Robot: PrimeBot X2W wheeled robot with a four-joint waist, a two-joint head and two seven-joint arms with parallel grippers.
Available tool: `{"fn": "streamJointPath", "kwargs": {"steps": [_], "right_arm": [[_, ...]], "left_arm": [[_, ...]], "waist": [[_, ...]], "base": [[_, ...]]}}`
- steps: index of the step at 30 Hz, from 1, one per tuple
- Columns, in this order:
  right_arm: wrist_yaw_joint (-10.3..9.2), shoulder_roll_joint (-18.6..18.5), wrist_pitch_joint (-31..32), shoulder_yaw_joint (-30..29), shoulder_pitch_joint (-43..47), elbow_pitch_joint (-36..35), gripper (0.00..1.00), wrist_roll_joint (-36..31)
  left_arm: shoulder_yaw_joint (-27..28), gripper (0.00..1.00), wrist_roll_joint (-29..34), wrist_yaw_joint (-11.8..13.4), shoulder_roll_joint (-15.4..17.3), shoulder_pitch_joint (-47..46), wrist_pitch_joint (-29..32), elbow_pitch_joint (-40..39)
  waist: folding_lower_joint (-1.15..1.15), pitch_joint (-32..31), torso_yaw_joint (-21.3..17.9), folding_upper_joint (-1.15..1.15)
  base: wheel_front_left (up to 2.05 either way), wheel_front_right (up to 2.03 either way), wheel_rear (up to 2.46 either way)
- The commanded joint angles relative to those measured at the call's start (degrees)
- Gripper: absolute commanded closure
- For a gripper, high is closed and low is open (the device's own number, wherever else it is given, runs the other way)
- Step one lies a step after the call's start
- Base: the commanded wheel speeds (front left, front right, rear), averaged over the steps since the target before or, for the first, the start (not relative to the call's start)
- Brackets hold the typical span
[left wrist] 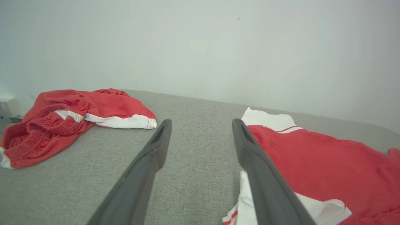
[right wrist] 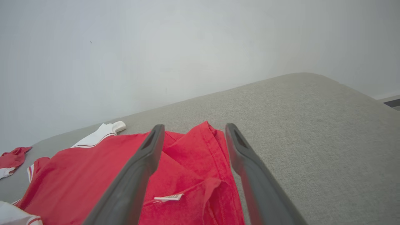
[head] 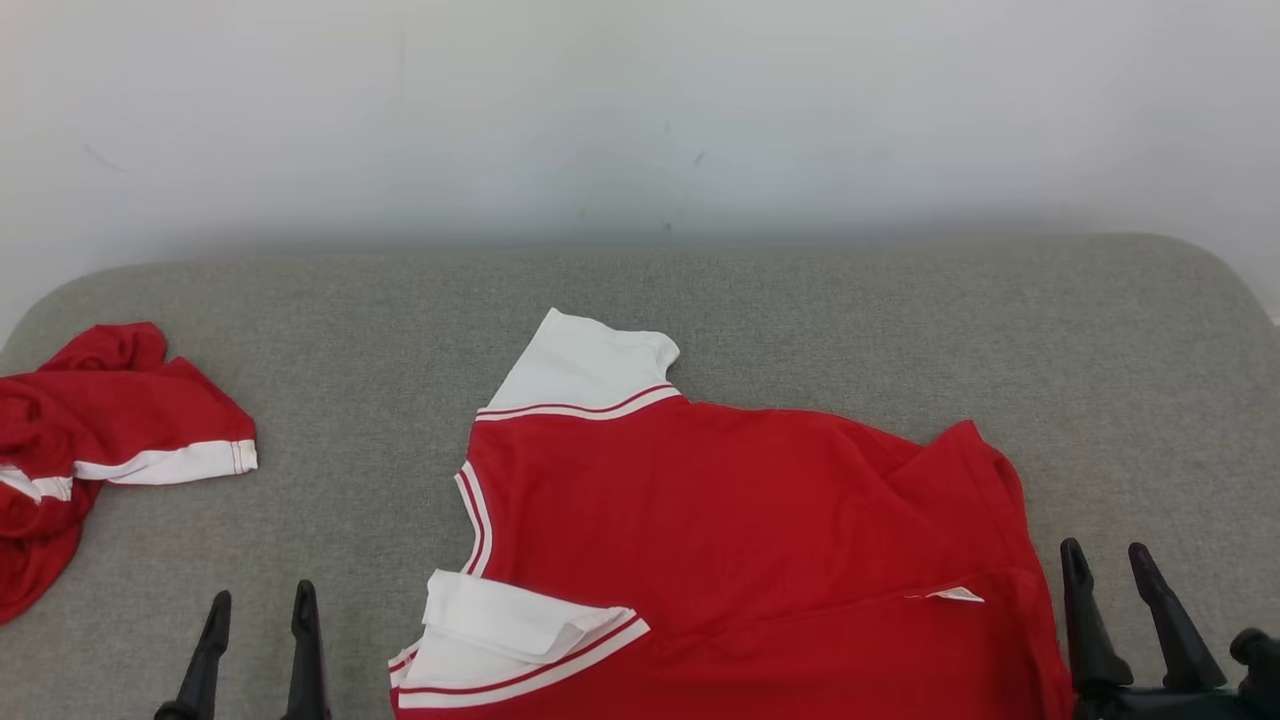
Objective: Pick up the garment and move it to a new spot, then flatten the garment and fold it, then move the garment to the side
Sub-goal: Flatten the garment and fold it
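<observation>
Lying on the gray seat [head: 850, 320], the red shirt [head: 740, 520] is seen between the two grippers. It is spread out almost flat, with one corner folded over on the side next to the right gripper [head: 1105, 548]. The far white sleeve [head: 585, 365] is pointed away from the fingers, toward the white wall [head: 640, 100]. The near white sleeve [head: 500, 625] is folded over on itself, just beside the left gripper [head: 263, 592].

The fingers [left wrist: 150, 162] of the left gripper are held wide apart, and nothing is pinched. Bare gray seat is seen between them. In the left wrist view the shirt is found just past the right-hand finger, and the near sleeve is partly hidden behind it. The sleeve is not touched.

The fingers [right wrist: 250, 175] of the right gripper are spread wide too, and nothing is held. The folded corner of the shirt is seen in the gap between them, and a small white tag [right wrist: 168, 197] is seen close to the left-hand finger.

A crumpled red heap [head: 100, 420] with a white band is seen well off to the outer side of the left gripper's fingers, apart from the shirt.
</observation>
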Motion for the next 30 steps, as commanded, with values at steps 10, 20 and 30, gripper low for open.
{"fn": "streamJointPath", "kwargs": {"steps": [10, 20, 30], "right_arm": [[-0.14, 10.30, -0.04, -3.99, 3.72, -3.27, 0.00, -12.23], [-0.14, 9.95, -0.04, -3.21, -0.31, -0.60, 0.00, -13.48], [-0.14, 5.83, -0.04, 1.89, -16.15, 9.04, 0.00, -11.46]], "left_arm": [[1.30, 0.00, 8.90, -0.88, -2.79, 3.51, -0.14, 0.56], [2.86, 0.00, 7.62, -1.44, -2.61, -2.92, -0.14, 2.85], [-9.71, 0.00, -0.94, -1.38, 8.19, -21.46, 1.27, 11.28]], "waist": [[0.00, -0.13, 0.34, 0.00], [0.00, 2.90, -0.81, 0.00], [0.00, 9.72, -5.50, 0.00]], "base": [[0.00, 0.00, 0.00], [0.00, 0.00, 0.00], [0.00, 0.00, 0.00]]}}
